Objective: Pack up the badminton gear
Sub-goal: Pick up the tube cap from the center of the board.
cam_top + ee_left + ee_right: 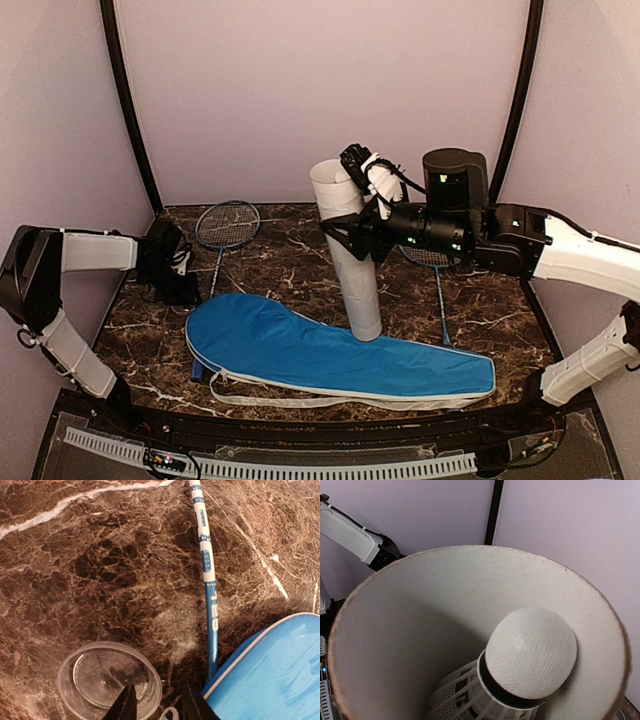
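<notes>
The long white tube (362, 300) stands tilted with its foot on the blue white-trimmed cover (300, 350). My right gripper (350, 238) sits across the tube's upper end and looks shut on it. Its fingers are hidden in the right wrist view, which looks into the tube's mouth (420, 620). A white shuttlecock (530, 652) sits inside, cork up. One blue racket (228, 225) lies at the back left, and its shaft (207, 580) runs to the cover (280, 675). The second racket (440, 300) lies under my right arm. My left gripper (170, 265) (158, 692) is open and empty, low over the table.
A small clear bowl (107, 680) sits on the marble table (100, 555) under my left gripper's left finger. A white cord loop (170, 714) lies between the fingers. Purple walls and black poles (125, 100) close in the back and sides.
</notes>
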`<action>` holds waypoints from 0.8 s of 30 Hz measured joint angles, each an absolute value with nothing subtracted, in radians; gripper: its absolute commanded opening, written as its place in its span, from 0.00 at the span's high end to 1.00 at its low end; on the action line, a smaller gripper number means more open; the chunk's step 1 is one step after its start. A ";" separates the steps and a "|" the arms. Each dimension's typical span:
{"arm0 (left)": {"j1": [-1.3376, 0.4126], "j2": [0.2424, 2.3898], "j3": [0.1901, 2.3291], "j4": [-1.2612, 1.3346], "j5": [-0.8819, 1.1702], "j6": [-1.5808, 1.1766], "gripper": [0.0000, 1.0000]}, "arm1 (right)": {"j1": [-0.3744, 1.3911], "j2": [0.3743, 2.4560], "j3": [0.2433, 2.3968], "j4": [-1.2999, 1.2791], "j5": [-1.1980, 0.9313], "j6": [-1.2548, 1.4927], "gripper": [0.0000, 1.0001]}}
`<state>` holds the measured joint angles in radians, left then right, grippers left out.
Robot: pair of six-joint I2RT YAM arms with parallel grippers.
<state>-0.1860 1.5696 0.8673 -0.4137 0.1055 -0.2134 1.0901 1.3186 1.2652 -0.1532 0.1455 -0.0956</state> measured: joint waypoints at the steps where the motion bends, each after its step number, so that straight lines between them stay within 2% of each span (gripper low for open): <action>1: -0.186 1.576 0.868 -0.414 0.109 -0.214 0.69 | 1.090 1.319 1.265 -0.152 0.145 -0.096 0.43; 14: -0.186 1.639 0.893 -0.414 0.113 -0.215 0.78 | 1.090 1.319 1.264 -0.141 0.129 -0.094 0.43; 24: -0.186 1.649 0.901 -0.418 0.092 -0.213 0.98 | 1.090 1.319 1.263 -0.136 0.121 -0.108 0.43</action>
<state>-0.1860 1.6493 0.9009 -0.4175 0.0917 -0.2134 1.0901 1.3190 1.2633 -0.1364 0.1211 -0.1078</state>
